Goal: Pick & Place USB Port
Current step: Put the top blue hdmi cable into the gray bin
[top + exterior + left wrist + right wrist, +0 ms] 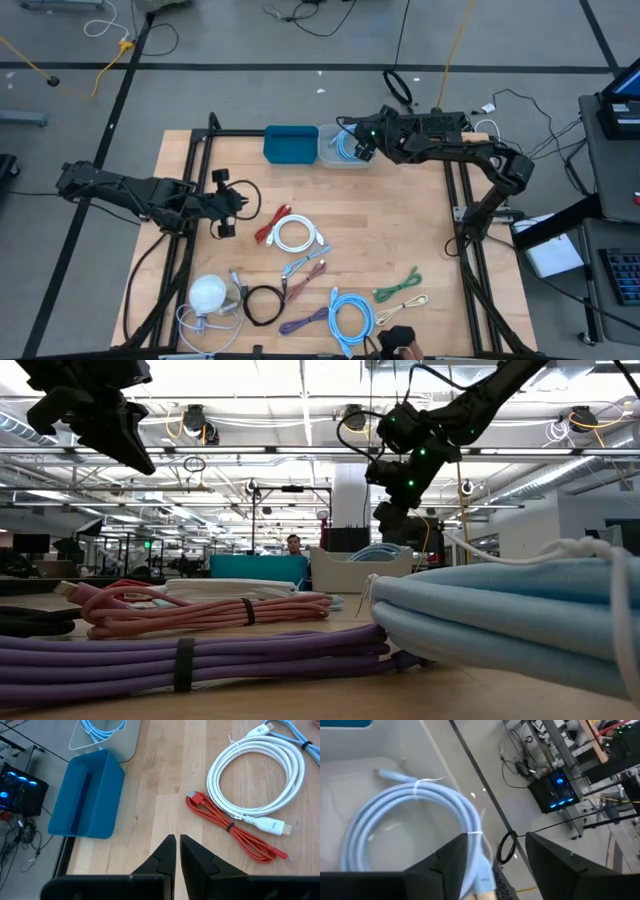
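Wooden bench (400,230) carried coiled cables. Right end effector (352,146) hovered released over clear bin (357,161) holding light-blue USB cable (405,815). Left end effector (226,204) sat clenched, empty, near red cable (231,827).

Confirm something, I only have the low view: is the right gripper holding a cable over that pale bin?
Observer: No. The right wrist view shows the right gripper open, with the light blue cable lying coiled in the pale bin beneath it.
Operator: And the left arm? I only see it overhead.
Observer: The left gripper is shut with nothing in it. It is above bare wood, next to the red cable.
Operator: Is anything in the blue bin?
Observer: The left wrist view looks into the blue bin and shows nothing inside.
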### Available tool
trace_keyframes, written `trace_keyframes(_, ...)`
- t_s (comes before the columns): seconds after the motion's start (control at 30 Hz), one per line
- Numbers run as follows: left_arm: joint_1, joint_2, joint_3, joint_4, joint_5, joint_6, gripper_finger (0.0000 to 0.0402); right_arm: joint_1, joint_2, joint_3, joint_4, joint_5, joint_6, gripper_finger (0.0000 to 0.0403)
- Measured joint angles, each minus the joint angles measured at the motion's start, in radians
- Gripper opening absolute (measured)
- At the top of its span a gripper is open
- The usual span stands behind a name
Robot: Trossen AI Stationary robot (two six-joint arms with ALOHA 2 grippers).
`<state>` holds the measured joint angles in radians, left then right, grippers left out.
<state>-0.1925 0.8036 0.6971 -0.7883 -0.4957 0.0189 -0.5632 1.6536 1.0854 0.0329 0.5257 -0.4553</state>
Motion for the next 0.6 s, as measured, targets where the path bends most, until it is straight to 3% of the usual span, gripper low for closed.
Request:
trace_keyframes(0.37,0.0,0.0,0.0,0.0,0.012,0.002,0.003,-0.06,-0.001,0.0,0.042,-0.008,0.061,0.0205)
trace_keyframes(0.6,0.0,0.0,0.0,0.0,0.013,0.002,0.003,-0.119,-0.001,0.0,-0.038,-0.152,0.18,0.0218)
